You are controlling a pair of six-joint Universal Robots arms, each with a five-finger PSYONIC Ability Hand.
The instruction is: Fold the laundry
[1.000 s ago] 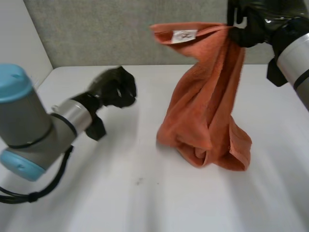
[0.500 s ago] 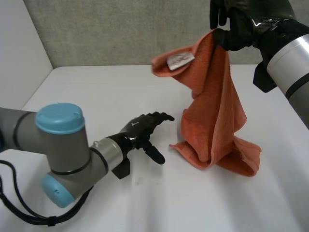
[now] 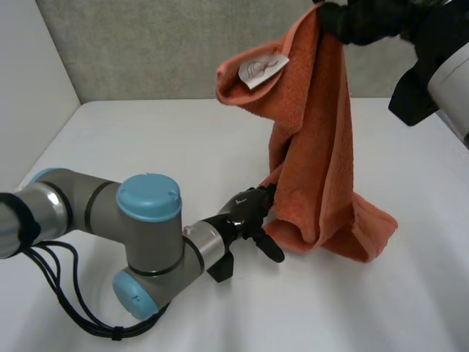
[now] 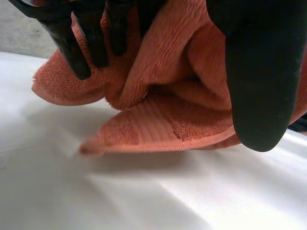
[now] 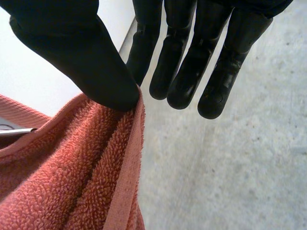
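The orange towel (image 3: 315,147) hangs tall, and its bottom end lies bunched on the white bench (image 3: 146,147). The right hand (image 3: 366,18) is at the top of the towel. Its straight fingers (image 5: 182,57) and thumb (image 5: 81,52) pinch the top edge of the towel. A white tag (image 3: 262,68) shows on a floppy top corner of the towel. The left hand (image 3: 245,213) is low at the towel's bottom end. Its fingers (image 4: 79,45) are open against a low fold, and its thumb (image 4: 254,76) sits on the other side of that fold.
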